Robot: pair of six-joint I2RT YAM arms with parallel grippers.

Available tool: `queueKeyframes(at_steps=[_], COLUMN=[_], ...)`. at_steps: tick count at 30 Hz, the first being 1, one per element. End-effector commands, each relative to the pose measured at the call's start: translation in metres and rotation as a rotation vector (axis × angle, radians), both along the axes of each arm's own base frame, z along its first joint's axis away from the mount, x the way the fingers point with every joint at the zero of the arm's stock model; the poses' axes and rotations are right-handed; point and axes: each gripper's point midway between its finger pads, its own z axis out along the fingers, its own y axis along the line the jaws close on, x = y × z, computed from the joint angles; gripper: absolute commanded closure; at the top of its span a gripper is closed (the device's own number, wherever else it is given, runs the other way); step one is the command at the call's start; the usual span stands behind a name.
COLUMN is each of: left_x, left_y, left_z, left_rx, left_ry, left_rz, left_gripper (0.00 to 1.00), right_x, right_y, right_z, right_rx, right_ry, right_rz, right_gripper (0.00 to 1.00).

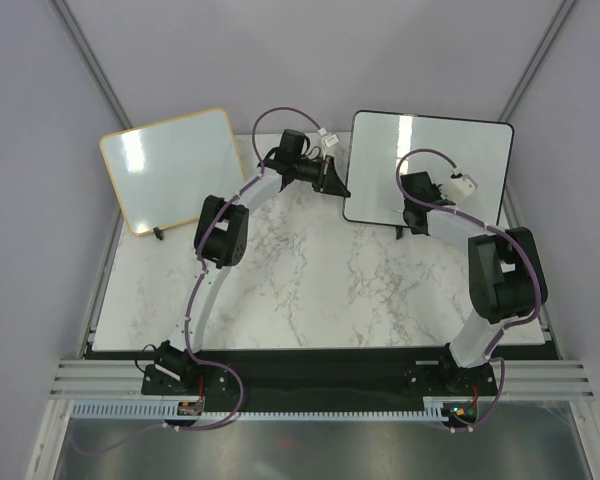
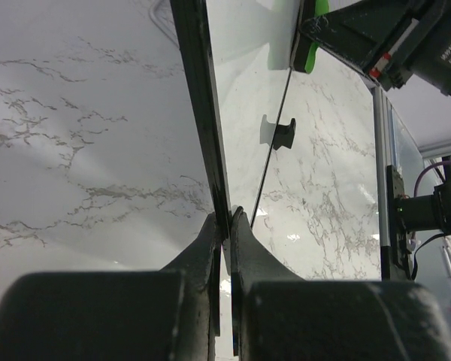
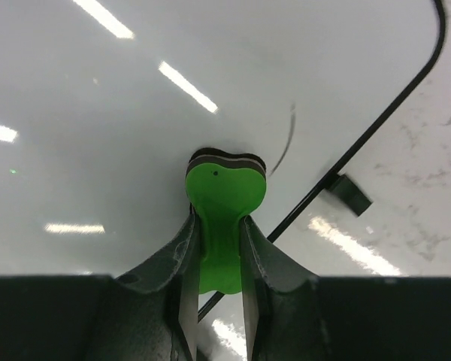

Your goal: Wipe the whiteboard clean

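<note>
A: Where's the glossy white, black-framed whiteboard (image 1: pixel 380 170)?
B: Far right of the marble tabletop (image 1: pixel 300 290). The left end effector (image 2: pixel 227 218) is pinching its frame edge, and the right end effector (image 3: pixel 218 218) clamps a green plastic eraser (image 3: pixel 225 188) against it
A: Risk?
B: Hard wiping might pull the frame out of that pinch

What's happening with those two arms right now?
Left gripper shut on the whiteboard edge. Right gripper shut on green eraser, pad against the board. Thin dark stroke beside the eraser. Nothing in the way.

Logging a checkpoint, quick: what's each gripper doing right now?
Left gripper: closed on the edge of the whiteboard.
Right gripper: closed on the green eraser, which is pressed against the whiteboard.
</note>
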Motion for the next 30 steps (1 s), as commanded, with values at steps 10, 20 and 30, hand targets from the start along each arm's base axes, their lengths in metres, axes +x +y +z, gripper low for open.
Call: queueKeyframes(at_steps=[10, 20, 30], left_x=[0.013, 0.013, 0.014], left_y=[0.0, 0.0, 0.001], left_z=[0.039, 0.039, 0.04], left_rx=[-0.033, -0.032, -0.028], left_ry=[-0.178, -0.181, -0.19], left_rz=[-0.004, -0.007, -0.003], left_gripper=[0.98, 0.98, 0.98], right_x=[0.018, -0.01, 0.009], right_y=[0.066, -0.052, -0.061], right_z=[0.005, 0.007, 0.008], right_rx=[0.143, 0.089, 0.129], right_ry=[-0.092, -0.06, -0.07], right_rz=[0.113, -0.111, -0.074], right_gripper=[1.0, 1.0, 1.0])
